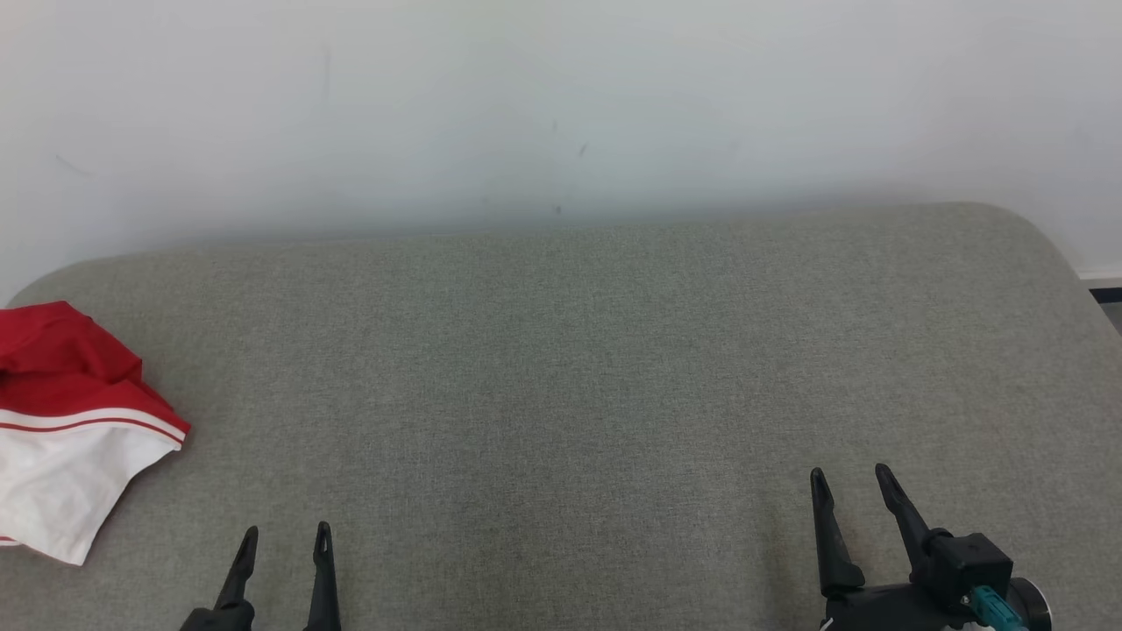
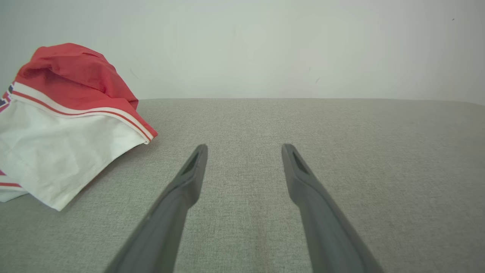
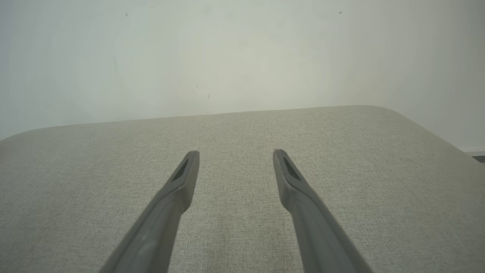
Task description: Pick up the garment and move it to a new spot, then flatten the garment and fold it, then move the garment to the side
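We see the garment point(image 1: 66, 429), red and white, crumpled at the far left edge of the grey cushion point(image 1: 570, 368), against a white wall point(image 1: 561, 105). Our left gripper point(image 1: 287, 535) and right gripper point(image 1: 850, 478) hover near, fingers apart, holding nothing, well apart from it.

Grey cushion point(image 1: 570, 368) open from middle to right; garment point(image 1: 70, 429) (crumpled) blocks its left edge, wall point(image 1: 561, 105) behind

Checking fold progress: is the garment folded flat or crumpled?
Crumpled. The red-and-white garment sits in a rumpled heap on the grey cushion, its red part humped up.
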Robot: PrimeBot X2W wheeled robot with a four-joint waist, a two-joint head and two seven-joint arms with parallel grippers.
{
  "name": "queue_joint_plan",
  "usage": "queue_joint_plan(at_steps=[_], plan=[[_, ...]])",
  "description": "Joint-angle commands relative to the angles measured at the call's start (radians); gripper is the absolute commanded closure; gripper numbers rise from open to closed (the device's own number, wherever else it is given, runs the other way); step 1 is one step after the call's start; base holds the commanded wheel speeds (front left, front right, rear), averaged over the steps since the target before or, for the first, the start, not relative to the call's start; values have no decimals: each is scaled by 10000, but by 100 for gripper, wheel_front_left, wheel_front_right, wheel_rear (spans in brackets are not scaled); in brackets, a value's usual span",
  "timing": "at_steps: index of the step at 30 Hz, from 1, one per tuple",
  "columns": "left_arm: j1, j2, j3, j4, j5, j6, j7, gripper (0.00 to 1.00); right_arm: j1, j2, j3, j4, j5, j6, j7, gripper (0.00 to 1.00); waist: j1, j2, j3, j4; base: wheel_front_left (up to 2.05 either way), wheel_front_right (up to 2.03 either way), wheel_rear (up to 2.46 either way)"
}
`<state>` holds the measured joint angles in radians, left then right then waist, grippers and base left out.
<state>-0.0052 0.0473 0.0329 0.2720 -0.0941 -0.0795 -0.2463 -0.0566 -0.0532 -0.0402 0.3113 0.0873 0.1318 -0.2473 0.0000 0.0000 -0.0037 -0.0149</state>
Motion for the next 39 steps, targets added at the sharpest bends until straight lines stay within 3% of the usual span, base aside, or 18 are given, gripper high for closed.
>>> queue_joint_plan(at_steps=[1, 8, 29, 39], plan=[[54, 52, -12, -5, 226, 11, -109, 0, 111, 20, -11, -26, -243, -20, -86, 0, 0, 0, 6, 11, 0, 0, 0], [159, 55, 36, 76, 597, 41, -202, 0, 129, 29, 9, -47, -735, -21, -200, 0, 0, 0, 22, 20, 0, 0, 0], [50, 54, 51, 328, 172, 44, -198, 0, 115, 35, 3, -148, -568, -21, -192, 0, 0, 0, 53, 126, 0, 0, 0], [-1, 49, 299, 402, 125, 93, -198, 0, 76, 35, 159, -230, -363, -21, -175, 0, 0, 0, 147, 989, 0, 0, 0]])
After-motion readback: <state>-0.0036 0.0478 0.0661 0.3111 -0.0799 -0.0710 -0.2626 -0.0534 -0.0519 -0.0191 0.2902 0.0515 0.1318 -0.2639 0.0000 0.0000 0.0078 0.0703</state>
